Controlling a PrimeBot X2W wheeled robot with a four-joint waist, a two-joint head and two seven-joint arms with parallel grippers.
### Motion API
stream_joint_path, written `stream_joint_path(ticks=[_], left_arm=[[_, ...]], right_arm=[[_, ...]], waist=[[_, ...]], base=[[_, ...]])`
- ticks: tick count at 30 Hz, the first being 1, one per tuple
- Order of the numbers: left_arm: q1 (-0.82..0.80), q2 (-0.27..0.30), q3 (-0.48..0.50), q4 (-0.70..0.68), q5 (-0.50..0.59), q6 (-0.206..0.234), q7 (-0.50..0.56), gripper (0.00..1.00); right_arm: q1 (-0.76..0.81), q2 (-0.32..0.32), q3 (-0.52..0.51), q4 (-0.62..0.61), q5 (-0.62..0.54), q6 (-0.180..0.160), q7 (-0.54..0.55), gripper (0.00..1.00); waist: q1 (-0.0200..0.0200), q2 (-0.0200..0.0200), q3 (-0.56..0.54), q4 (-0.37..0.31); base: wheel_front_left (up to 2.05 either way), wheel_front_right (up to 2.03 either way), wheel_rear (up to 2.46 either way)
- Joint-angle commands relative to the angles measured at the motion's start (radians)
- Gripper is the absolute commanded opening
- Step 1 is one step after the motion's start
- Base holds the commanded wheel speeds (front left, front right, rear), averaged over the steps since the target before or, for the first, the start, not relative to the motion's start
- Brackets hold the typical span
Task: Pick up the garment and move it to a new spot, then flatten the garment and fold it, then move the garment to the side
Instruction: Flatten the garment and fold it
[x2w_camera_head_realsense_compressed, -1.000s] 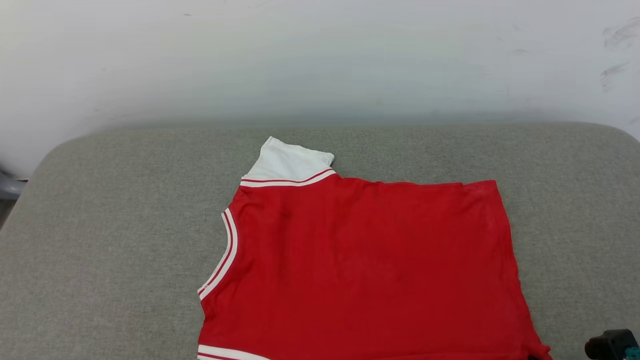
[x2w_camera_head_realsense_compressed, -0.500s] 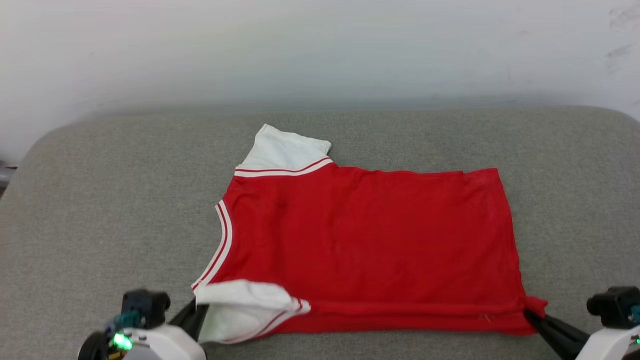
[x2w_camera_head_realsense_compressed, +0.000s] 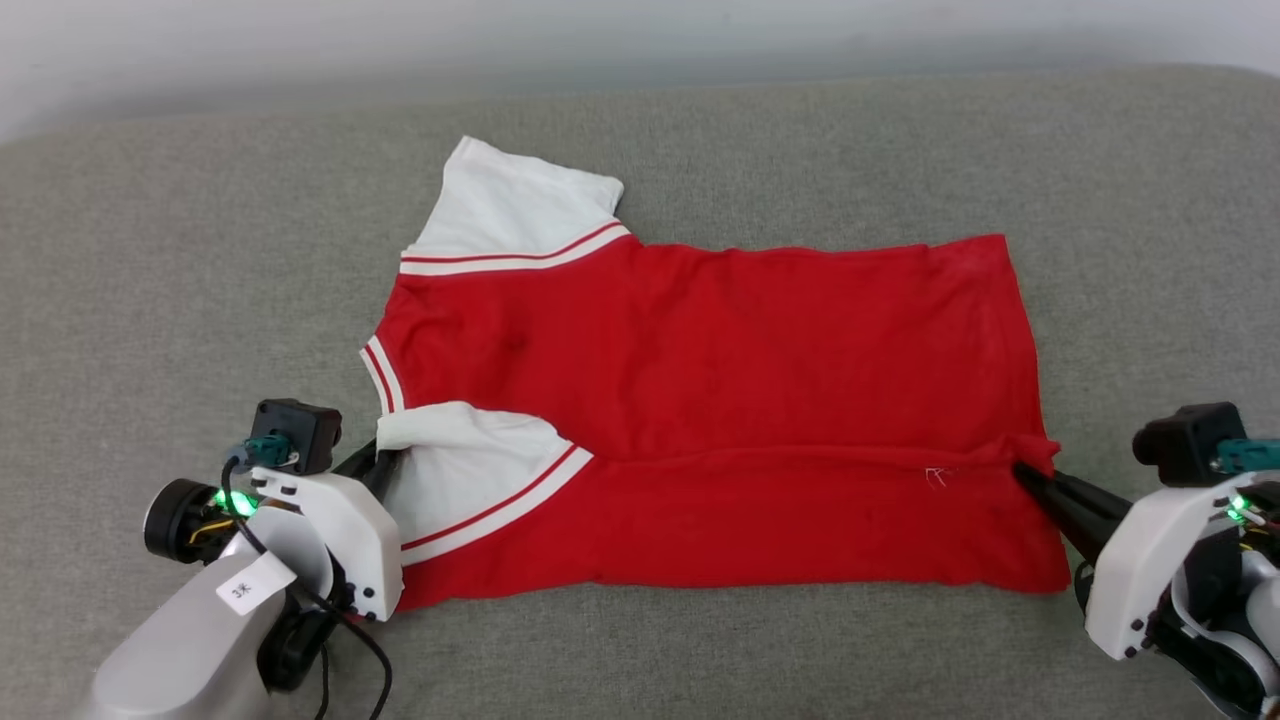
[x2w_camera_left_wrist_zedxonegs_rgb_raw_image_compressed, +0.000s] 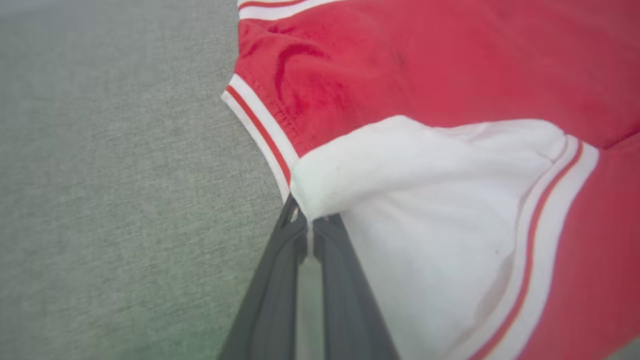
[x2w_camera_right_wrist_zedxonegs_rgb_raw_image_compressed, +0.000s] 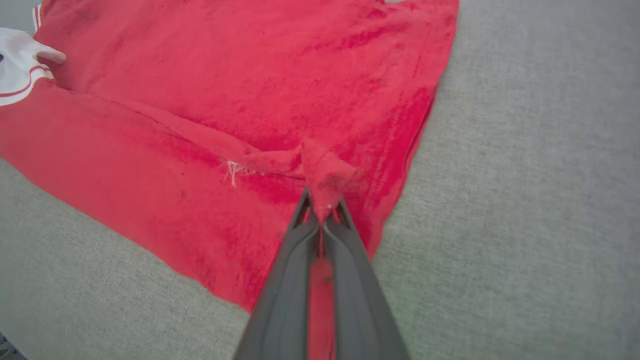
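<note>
Head view: fold step in hand. My left claw (x2w_camera_head_realsense_compressed: 383, 458) pinches the white sleeve (x2w_camera_head_realsense_compressed: 450, 470), right claw (x2w_camera_head_realsense_compressed: 1022, 471) a hem corner (x2w_camera_head_realsense_compressed: 1038, 452) of the red T-shirt (x2w_camera_head_realsense_compressed: 750, 350). Next, I judge: carry both across evenly, then release.

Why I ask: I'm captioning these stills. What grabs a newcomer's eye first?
The red garment lies spread across the grey padded surface, its near part folded over. At its left end the left pincer pinches the white sleeve. At its right, the right pincer pinches a red hem corner.
</note>
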Motion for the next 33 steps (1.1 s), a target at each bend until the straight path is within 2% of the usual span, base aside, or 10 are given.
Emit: stream_joint_path(ticks=[1,10,11,12,13,14,20,24,27,33], left_arm=[[-0.019,-0.013,-0.004,0.026,0.005,-0.012,-0.007,0.00],[-0.049,-0.103,-0.043,0.231,0.008,-0.084,-0.058,0.00],[-0.053,-0.108,-0.044,0.243,0.009,-0.089,-0.065,0.47],[-0.059,-0.111,-0.045,0.254,0.013,-0.092,-0.074,1.00],[-0.065,-0.113,-0.045,0.261,0.015,-0.096,-0.081,1.00],[-0.072,-0.117,-0.045,0.267,0.016,-0.098,-0.091,1.00],[-0.113,-0.101,-0.053,0.254,0.037,-0.107,-0.104,1.00],[-0.145,-0.066,-0.080,0.208,0.058,-0.122,-0.047,1.00],[-0.174,-0.040,-0.095,0.162,0.059,-0.132,0.028,1.00],[-0.224,0.013,-0.113,0.054,0.002,-0.150,0.259,1.00]], right_arm=[[-0.025,0.012,0.012,0.025,0.000,-0.001,-0.006,0.00],[-0.077,0.054,0.100,0.218,0.026,-0.001,-0.092,0.00],[-0.077,0.057,0.097,0.230,0.030,-0.001,-0.109,0.00],[-0.075,0.060,0.094,0.240,0.035,-0.001,-0.123,0.24],[-0.073,0.060,0.090,0.247,0.039,-0.001,-0.136,0.47],[-0.071,0.057,0.084,0.251,0.038,-0.001,-0.154,1.00],[-0.008,0.028,0.034,0.205,0.042,-0.001,-0.231,1.00],[0.044,0.017,-0.027,0.151,0.034,-0.001,-0.258,1.00],[0.082,0.019,-0.071,0.116,0.011,-0.001,-0.261,1.00],[0.134,0.047,-0.140,0.051,-0.050,-0.001,-0.222,1.00]], waist=[[-0.0003,0.0000,0.017,0.000],[-0.0003,0.0000,0.005,0.021],[-0.0003,0.0000,-0.001,0.023],[-0.0003,0.0000,-0.008,0.026],[-0.0003,0.0000,-0.016,0.028],[-0.0003,0.0000,-0.025,0.032],[-0.0003,0.0000,-0.083,0.053],[-0.0003,0.0000,-0.111,0.062],[-0.0003,0.0000,-0.127,0.069],[-0.0003,0.0000,-0.137,0.074]], base=[[0.00,0.00,0.00],[0.00,0.00,0.00],[0.00,0.00,0.00],[0.00,0.00,0.00],[0.00,0.00,0.00],[0.00,0.00,0.00],[0.00,0.00,0.00],[0.00,0.00,0.00],[0.00,0.00,0.00],[0.00,0.00,0.00]])
